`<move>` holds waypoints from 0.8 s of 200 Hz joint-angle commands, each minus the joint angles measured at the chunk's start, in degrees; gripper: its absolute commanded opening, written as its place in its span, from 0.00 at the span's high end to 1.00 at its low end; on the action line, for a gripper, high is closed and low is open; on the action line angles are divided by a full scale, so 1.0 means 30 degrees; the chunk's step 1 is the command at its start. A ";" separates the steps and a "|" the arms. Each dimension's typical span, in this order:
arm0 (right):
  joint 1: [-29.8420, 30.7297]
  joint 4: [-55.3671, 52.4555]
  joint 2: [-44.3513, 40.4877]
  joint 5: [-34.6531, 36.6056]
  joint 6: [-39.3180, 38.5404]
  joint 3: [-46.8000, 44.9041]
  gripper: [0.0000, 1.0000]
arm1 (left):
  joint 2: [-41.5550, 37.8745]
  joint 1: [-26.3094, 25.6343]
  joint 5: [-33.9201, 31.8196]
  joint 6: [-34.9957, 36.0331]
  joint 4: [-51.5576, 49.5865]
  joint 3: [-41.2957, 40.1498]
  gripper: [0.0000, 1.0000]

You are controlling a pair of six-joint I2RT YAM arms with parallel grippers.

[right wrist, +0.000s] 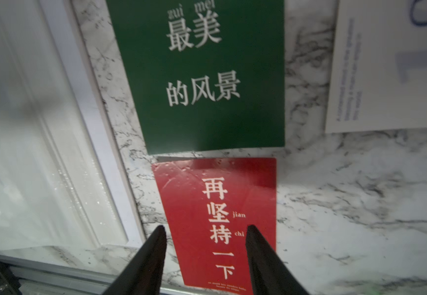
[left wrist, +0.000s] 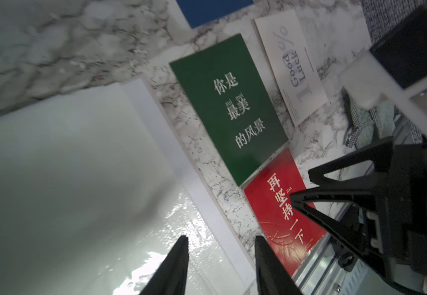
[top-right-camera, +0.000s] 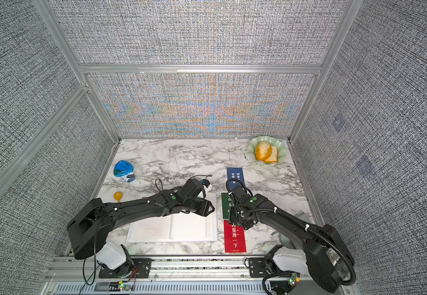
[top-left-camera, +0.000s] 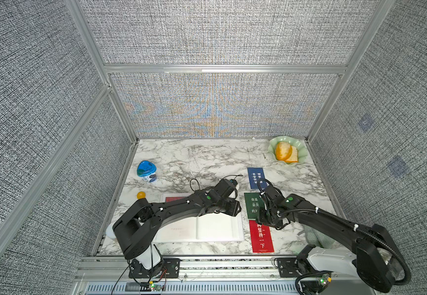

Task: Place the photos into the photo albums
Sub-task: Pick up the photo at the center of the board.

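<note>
album: large white open book (top-left-camera: 217, 229), flat on marble worktop (top-left-camera: 207, 158).
left pincer (left wrist: 221, 241): jaws apart, empty, over its page, not touching it.
right pincer (right wrist: 206, 229): jaws apart, empty, above red text card (right wrist: 215, 199) beside album, likely next pick.

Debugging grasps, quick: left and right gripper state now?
Left gripper: open, empty, over the album.
Right gripper: open, empty, above the loose red card.
</note>
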 commanded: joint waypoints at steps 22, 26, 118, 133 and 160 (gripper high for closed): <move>0.0003 -0.2038 -0.0814 0.0933 0.0848 -0.0919 0.38 | 0.1818 -0.1350 0.0274 0.0774 -0.0653 0.1695 0.57; -0.0019 -0.2054 -0.0884 0.0930 0.0860 -0.1002 0.38 | 0.1984 -0.1460 0.0245 0.0829 -0.0783 0.1832 0.57; 0.0169 -0.1026 -0.1326 0.0079 0.0988 -0.2690 0.36 | 0.4033 -0.1951 0.1913 0.0891 -0.0604 0.2387 0.61; 0.0253 -0.0680 -0.1236 -0.0097 0.1049 -0.2886 0.36 | 0.4314 -0.1980 0.2110 0.0898 -0.0520 0.2510 0.63; 0.0472 -0.0285 -0.0783 -0.0153 0.1209 -0.3046 0.36 | 0.4618 -0.2100 0.1846 0.0993 -0.0767 0.2811 0.64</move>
